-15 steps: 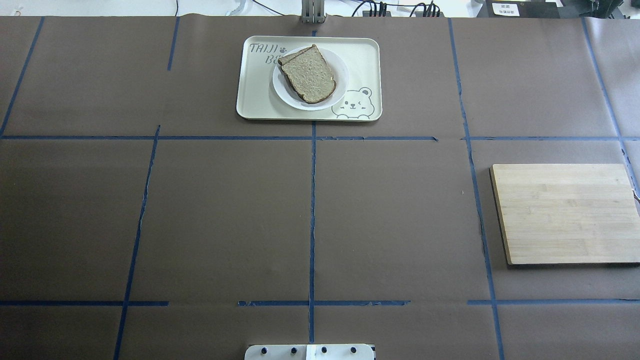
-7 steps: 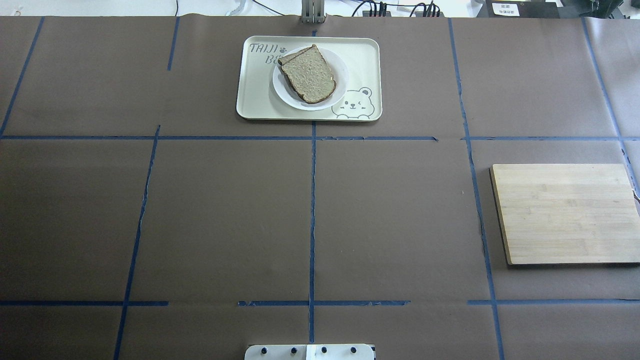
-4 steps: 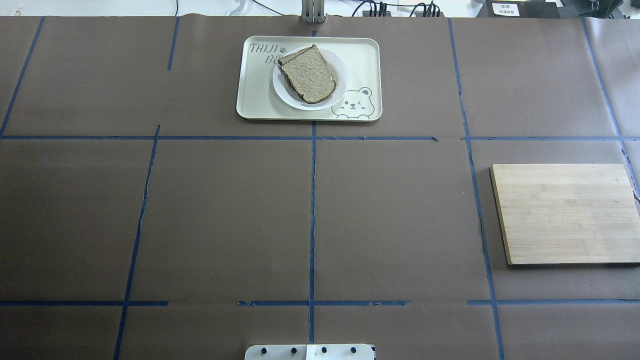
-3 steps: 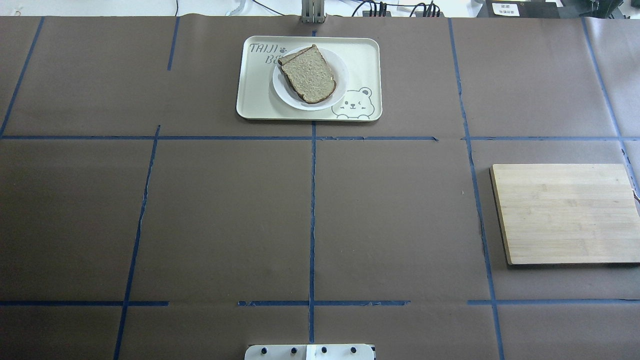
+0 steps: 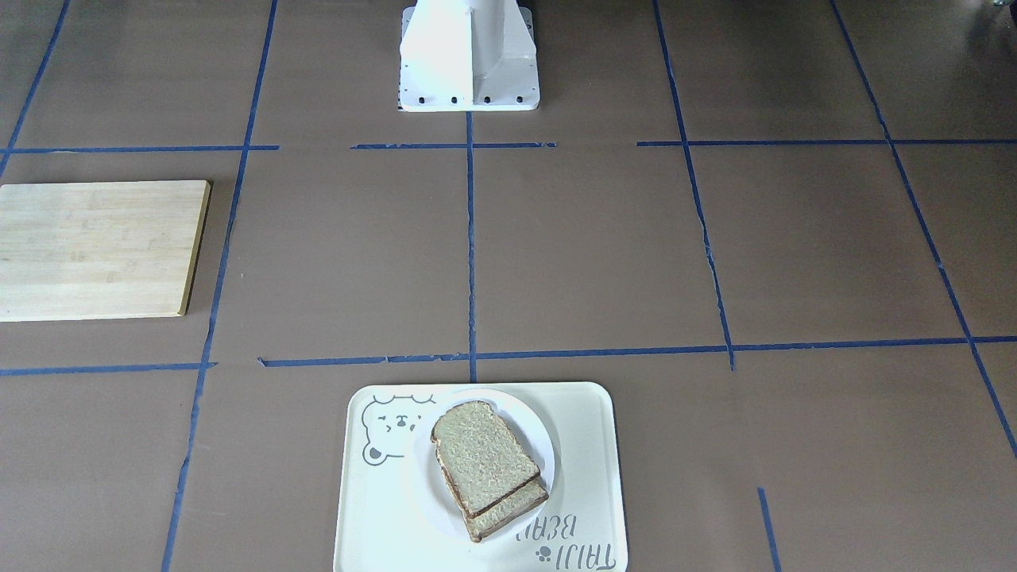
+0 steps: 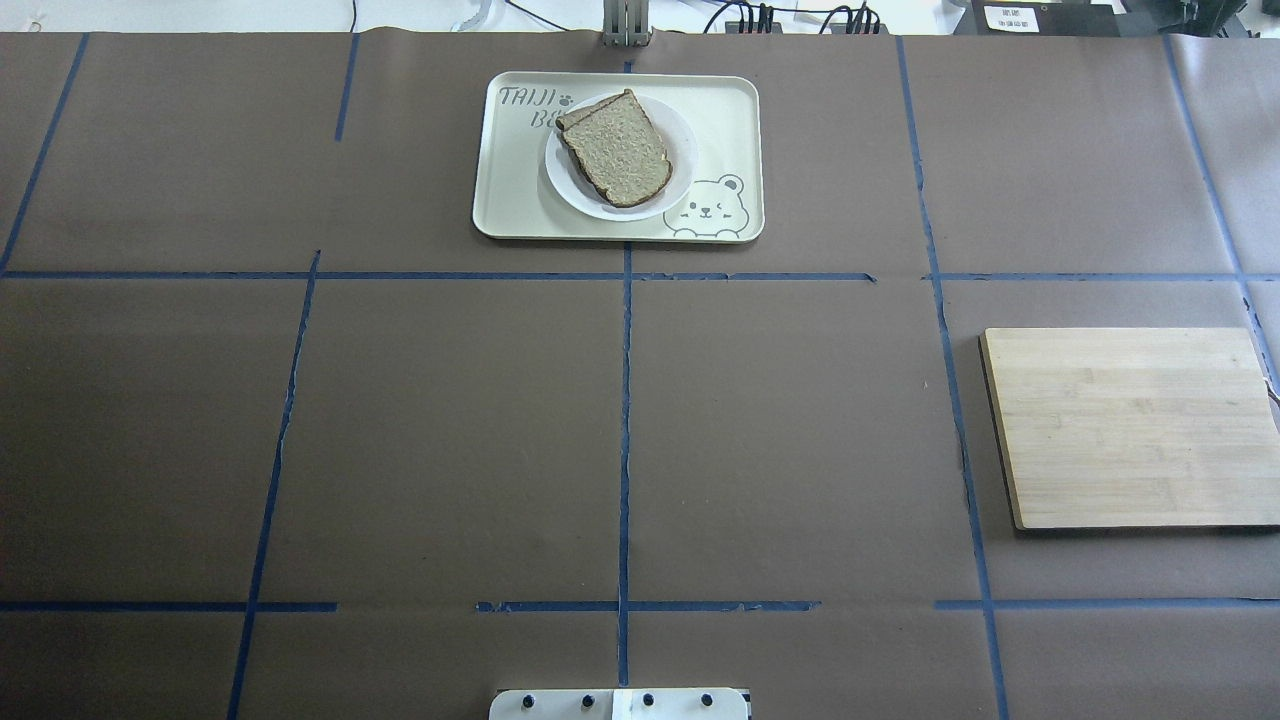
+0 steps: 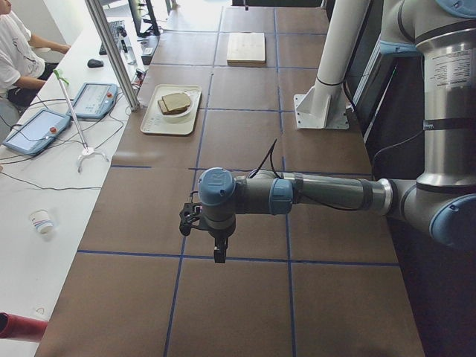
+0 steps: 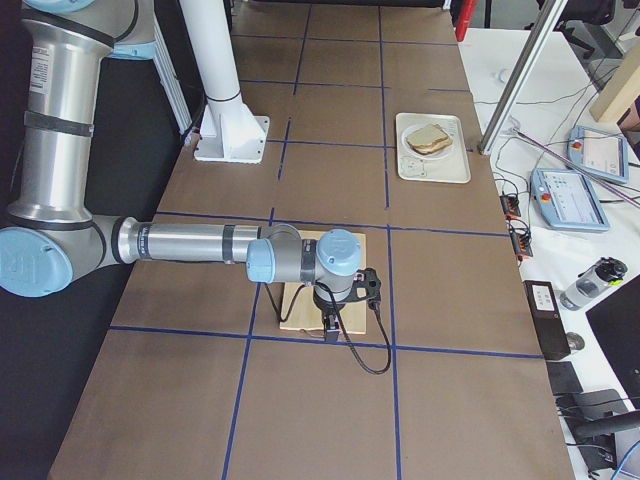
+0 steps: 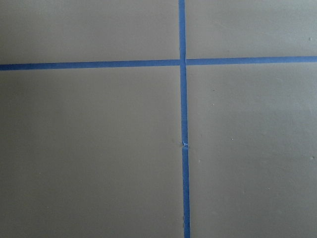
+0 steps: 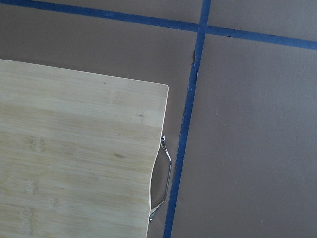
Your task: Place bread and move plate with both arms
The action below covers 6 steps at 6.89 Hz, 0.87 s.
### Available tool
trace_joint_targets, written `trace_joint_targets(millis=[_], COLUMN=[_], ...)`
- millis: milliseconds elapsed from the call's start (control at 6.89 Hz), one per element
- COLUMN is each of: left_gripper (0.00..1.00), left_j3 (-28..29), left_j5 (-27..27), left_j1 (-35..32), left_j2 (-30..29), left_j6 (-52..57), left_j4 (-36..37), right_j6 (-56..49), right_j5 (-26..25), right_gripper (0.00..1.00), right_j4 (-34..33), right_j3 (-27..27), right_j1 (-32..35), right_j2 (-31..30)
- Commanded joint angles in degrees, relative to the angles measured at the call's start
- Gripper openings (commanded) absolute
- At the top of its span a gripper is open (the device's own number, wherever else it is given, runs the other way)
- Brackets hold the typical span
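Observation:
Two brown bread [image 6: 615, 150] slices lie stacked on the small white plate [image 6: 682, 140], which sits on the cream bear tray [image 6: 515, 195] at the table's far middle. From across the table the bread [image 5: 481, 457], plate [image 5: 543, 445] and tray [image 5: 592, 477] show near the bottom edge. Neither arm appears in these two views. My left gripper [image 7: 220, 256] hangs over bare table far from the tray [image 7: 158, 123]; I cannot tell its state. My right gripper [image 8: 333, 330] hovers at the wooden board's end, state also unclear. The right wrist view shows the board [image 10: 74, 158] below it.
A bamboo cutting board [image 6: 1130, 425] with a metal handle [image 10: 165, 173] lies on my right side. The white pedestal base [image 5: 469, 56] stands at the near middle. Blue tape lines grid the brown table. A seated person [image 7: 11, 52] and tablets are on the side bench.

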Motion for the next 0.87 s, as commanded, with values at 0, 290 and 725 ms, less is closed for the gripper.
trace_joint_targets(millis=[0, 290, 725], left_gripper=[1.00, 1.00, 1.00], left_j3=[-0.8, -0.8, -1.1], left_j5=[0.4, 0.6, 0.0], left_j1=[0.0, 0.1, 0.1], left_j2=[1.1, 1.2, 2.0], left_j6=[-0.1, -0.1, 0.0], left_j4=[0.2, 0.3, 0.1], right_j6=[-0.2, -0.9, -2.9], right_j5=[0.0, -0.1, 0.2], right_gripper=[1.00, 1.00, 1.00], right_j4=[0.0, -0.7, -0.8], right_j3=[0.6, 2.0, 2.1], right_j1=[0.3, 1.0, 1.6], right_j2=[0.5, 0.3, 0.2])
